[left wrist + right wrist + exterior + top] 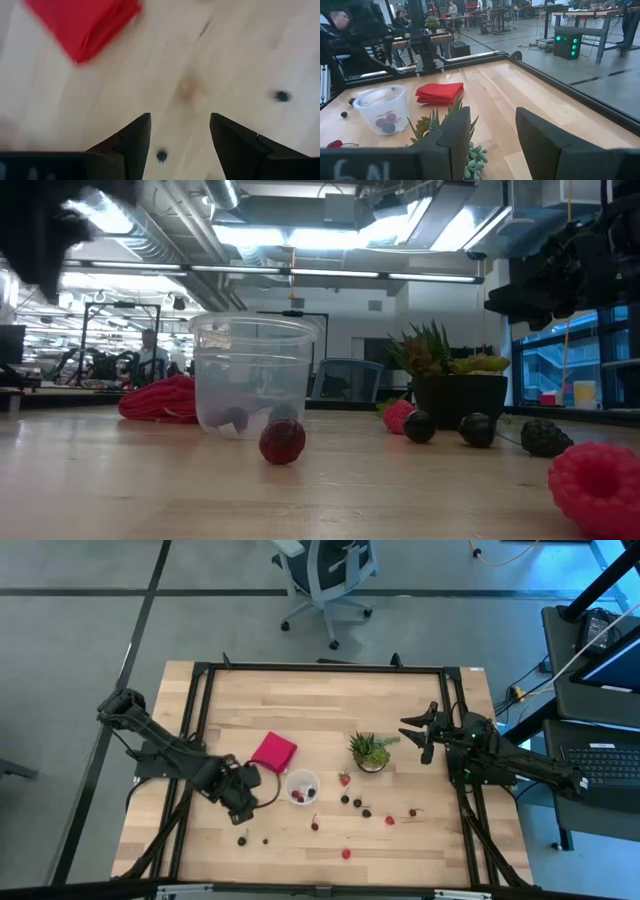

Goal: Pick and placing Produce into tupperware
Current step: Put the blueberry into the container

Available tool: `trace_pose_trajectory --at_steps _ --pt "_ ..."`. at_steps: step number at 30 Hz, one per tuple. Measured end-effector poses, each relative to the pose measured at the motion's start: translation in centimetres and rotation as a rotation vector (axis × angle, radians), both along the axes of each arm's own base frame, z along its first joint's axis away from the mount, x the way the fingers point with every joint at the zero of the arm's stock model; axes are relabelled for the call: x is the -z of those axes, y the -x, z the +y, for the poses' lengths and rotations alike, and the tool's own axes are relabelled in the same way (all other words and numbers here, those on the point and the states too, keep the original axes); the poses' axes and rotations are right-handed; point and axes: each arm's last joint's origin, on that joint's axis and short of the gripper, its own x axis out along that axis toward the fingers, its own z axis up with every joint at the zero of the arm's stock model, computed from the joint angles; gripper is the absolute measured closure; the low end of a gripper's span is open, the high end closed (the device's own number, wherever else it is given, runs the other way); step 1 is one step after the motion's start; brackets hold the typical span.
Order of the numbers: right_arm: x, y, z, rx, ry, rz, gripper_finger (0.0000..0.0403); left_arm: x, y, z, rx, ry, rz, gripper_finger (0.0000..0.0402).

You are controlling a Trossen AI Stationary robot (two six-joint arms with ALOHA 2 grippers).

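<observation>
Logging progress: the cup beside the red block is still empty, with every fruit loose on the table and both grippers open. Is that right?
Not quite: the cup already holds a few fruits, as the right wrist view and the high view show. The rest stands: it sits beside the red block, other fruits lie loose on the table, and the left gripper and right gripper are open.

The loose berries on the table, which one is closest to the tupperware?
The bright red berry just right of the tupperware, beside the potted plant; the others lie farther off.
</observation>
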Motion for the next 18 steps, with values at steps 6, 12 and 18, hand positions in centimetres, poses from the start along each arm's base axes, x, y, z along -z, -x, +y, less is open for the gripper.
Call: trace_pose_trajectory --at_steps 6,12,18 --pt "0.0 0.0 0.0 0.000 -0.005 -0.002 0.0242 3.6 3.2 -0.2 -0.191 0.076 0.040 0.0206" --pt "0.0 0.0 0.0 0.001 -0.025 -0.007 0.0242 6.3 5.2 0.1 -0.382 0.139 0.052 0.0206" --pt "0.0 0.0 0.0 0.001 -0.025 -0.007 0.0242 8.3 5.8 0.3 -0.505 0.212 0.087 0.0206"
